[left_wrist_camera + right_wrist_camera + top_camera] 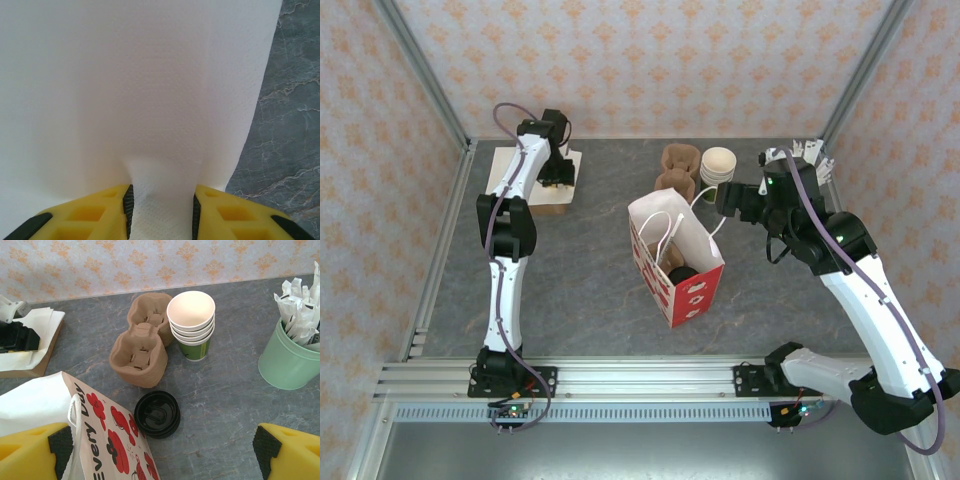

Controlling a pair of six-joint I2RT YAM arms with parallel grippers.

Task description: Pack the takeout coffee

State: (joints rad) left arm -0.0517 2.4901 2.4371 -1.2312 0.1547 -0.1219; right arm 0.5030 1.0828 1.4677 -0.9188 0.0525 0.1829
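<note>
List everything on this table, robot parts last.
paper bag: one, white with red flowers, table centre, open
takeout coffee: one, dark, inside the bag, detail unclear
cup carriers: stack, brown pulp, behind the bag
paper cups: stack, green with cream insides, right of carriers
lids: small stack, black, in front of carriers
holder: one, pale green, far right, holding white wrapped sticks
napkins: stack, white, far left on a brown board
left gripper: one, yellow, pads flanking a napkin fold
right gripper: one, yellow, open, near the lids
</note>
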